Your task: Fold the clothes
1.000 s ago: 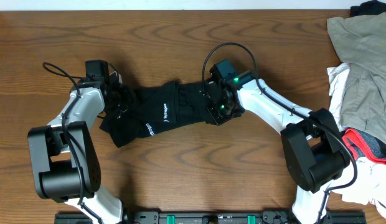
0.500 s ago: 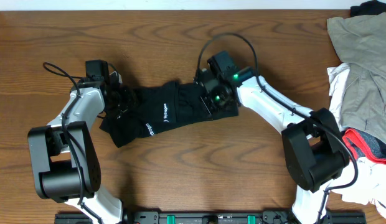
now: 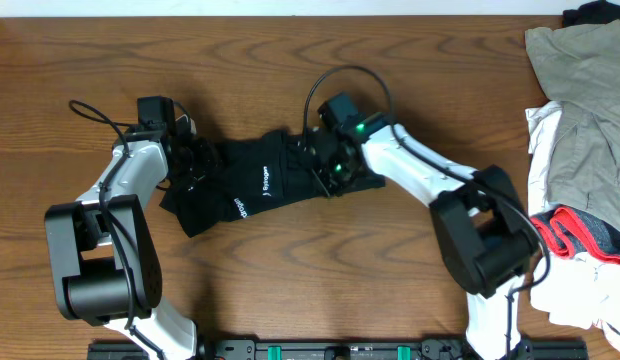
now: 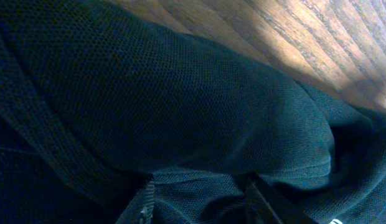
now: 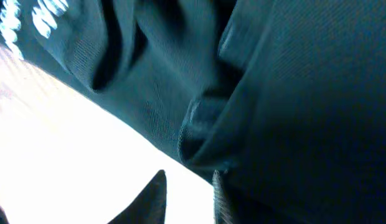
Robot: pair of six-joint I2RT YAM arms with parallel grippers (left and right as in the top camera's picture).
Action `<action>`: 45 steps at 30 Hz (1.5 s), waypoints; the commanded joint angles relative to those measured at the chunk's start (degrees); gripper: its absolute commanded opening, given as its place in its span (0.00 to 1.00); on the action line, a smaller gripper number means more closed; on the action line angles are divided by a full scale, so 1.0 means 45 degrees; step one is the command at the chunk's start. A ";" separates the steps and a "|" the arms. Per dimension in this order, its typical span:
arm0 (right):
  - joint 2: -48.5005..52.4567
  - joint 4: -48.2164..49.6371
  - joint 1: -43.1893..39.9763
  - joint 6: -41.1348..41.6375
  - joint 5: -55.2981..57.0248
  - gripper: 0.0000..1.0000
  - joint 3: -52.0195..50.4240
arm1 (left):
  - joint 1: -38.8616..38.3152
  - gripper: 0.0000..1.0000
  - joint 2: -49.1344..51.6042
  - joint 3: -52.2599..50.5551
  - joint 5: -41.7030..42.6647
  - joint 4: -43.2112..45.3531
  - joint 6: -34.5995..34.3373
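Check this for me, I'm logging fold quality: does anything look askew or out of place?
The black garment lies bunched and crooked on the table, not flat. At its right edge, a khaki garment and a red-and-white item sit in a loose heap.

text check | black garment (image 3: 255,185) | two lines of white lettering | too small to read
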 commanded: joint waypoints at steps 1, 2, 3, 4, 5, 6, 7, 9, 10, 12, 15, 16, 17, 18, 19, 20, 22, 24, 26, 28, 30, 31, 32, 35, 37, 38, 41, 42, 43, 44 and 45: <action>0.0253 -0.0131 0.0189 -0.0068 -0.0107 0.40 0.0131 | 0.0063 0.48 0.0296 -0.0073 -0.0253 -0.0228 0.0219; 0.0253 -0.0141 0.0189 -0.0068 -0.0107 0.47 0.0131 | 0.0063 0.48 0.0296 -0.0073 -0.0253 -0.0228 0.0219; 0.0253 -0.0107 0.0189 -0.0068 -0.0107 0.54 0.0131 | 0.0063 0.48 0.0296 -0.0073 -0.0253 -0.0228 0.0219; 0.0253 -0.0049 0.0189 -0.0068 -0.0107 0.61 0.0131 | 0.0063 0.48 0.0296 -0.0073 -0.0253 -0.0228 0.0219; 0.0253 0.0034 0.0175 -0.0068 -0.0112 0.63 0.0131 | 0.0063 0.48 0.0296 -0.0073 -0.0253 -0.0228 0.0219; 0.0253 0.0107 0.0155 -0.0068 -0.0112 0.64 0.0131 | 0.0063 0.48 0.0296 -0.0073 -0.0253 -0.0223 0.0223; 0.0253 0.0209 0.0141 -0.0068 -0.0112 0.64 0.0136 | 0.0063 0.48 0.0296 -0.0073 -0.0253 -0.0223 0.0223; 0.0199 0.0238 0.0117 -0.0073 -0.0112 0.63 0.0204 | 0.0063 0.48 0.0296 -0.0073 -0.0253 -0.0223 0.0223; 0.0141 0.0180 0.0097 -0.0078 -0.0117 0.64 0.0287 | 0.0063 0.49 0.0296 -0.0073 -0.0253 -0.0223 0.0223; -0.0155 0.0058 0.0015 -0.0311 -0.0121 0.67 0.0500 | 0.0068 0.48 0.0296 -0.0073 -0.0253 -0.0228 0.0223; -0.0894 -0.0389 -0.0097 -0.0840 -0.0112 0.71 0.1073 | 0.0068 0.49 0.0282 -0.0073 -0.0253 -0.0243 0.0228; -0.1214 -0.0617 -0.0160 -0.1103 -0.0112 0.75 0.1341 | 0.0073 0.49 0.0248 -0.0073 -0.0253 -0.0248 0.0228; -0.1501 -0.0816 -0.0233 -0.1277 -0.0107 0.79 0.1554 | 0.0083 0.49 0.0185 -0.0063 -0.0248 -0.0277 0.0228; -0.1865 -0.1010 -0.0330 -0.1428 -0.0107 0.80 0.1773 | 0.0102 0.50 0.0053 -0.0039 -0.0243 -0.0311 0.0228; -0.2152 -0.1132 -0.0418 -0.1530 -0.0107 0.83 0.1909 | 0.0102 0.53 -0.0126 -0.0005 -0.0243 -0.0355 0.0238; -0.2477 -0.1185 -0.0525 -0.1647 -0.0107 0.86 0.2001 | 0.0102 0.54 -0.0413 0.0078 -0.0243 -0.0457 0.0282; -0.3011 -0.1185 -0.0772 -0.1758 -0.0102 0.89 0.2011 | 0.0102 0.57 -0.1180 0.0209 -0.0243 -0.0661 0.0670; -0.3322 -0.1302 -0.1049 -0.1749 0.0131 0.93 0.2011 | 0.0151 0.69 -0.2045 0.0214 -0.0272 -0.0665 0.1171; -0.3424 -0.1569 -0.1311 -0.1749 0.0505 0.94 0.2011 | 0.0316 0.96 -0.2895 0.0214 -0.0923 -0.0665 0.1462; -0.3415 -0.1914 -0.1554 -0.1749 0.0792 0.99 0.2006 | 0.0597 0.98 -0.3405 0.0214 -0.1564 -0.0685 0.1452; -0.3415 -0.2278 -0.1807 -0.1749 0.1064 0.99 0.1982 | 0.1088 0.98 -0.3575 0.0214 -0.1593 -0.0865 0.1384; -0.3415 -0.2438 -0.1938 -0.1753 0.1190 0.99 0.1957 | 0.1355 0.98 -0.3565 0.0209 -0.1598 -0.1035 0.1355; -0.3415 -0.2560 -0.2050 -0.1753 0.1243 0.99 0.1957 | 0.1627 0.98 -0.3487 0.0175 -0.1598 -0.1190 0.1355; -0.3415 -0.2783 -0.2380 -0.1749 0.1234 0.99 0.1943 | 0.2419 0.98 -0.3075 0.0053 -0.1583 -0.1496 0.1297; -0.3415 -0.2837 -0.2545 -0.1744 0.1229 0.99 0.1943 | 0.2807 0.98 -0.2642 0.0005 -0.1175 -0.1617 0.1307; -0.3415 -0.2841 -0.2589 -0.1744 0.1229 0.99 0.1943 | 0.2909 0.98 -0.2453 0.0005 -0.0908 -0.1613 0.1311; -0.3415 -0.2832 -0.2642 -0.1749 0.1229 0.99 0.1943 | 0.3021 0.98 -0.1671 0.0005 -0.0330 -0.1462 0.1316; -0.3415 -0.2832 -0.2642 -0.1749 0.1229 0.99 0.1938 | 0.3007 0.98 -0.1360 0.0010 -0.0083 -0.1360 0.1316; -0.3415 -0.2837 -0.2642 -0.1749 0.1229 0.99 0.1938 | 0.2977 0.98 -0.0933 0.0005 0.0340 -0.1219 0.1375; -0.3415 -0.2837 -0.2642 -0.1749 0.1229 0.99 0.1938 | 0.2968 0.98 -0.0699 0.0005 0.0670 -0.1141 0.1457; -0.3415 -0.2841 -0.2642 -0.1749 0.1229 0.99 0.1938 | 0.2958 0.98 -0.0423 0.0005 0.0991 -0.1044 0.1462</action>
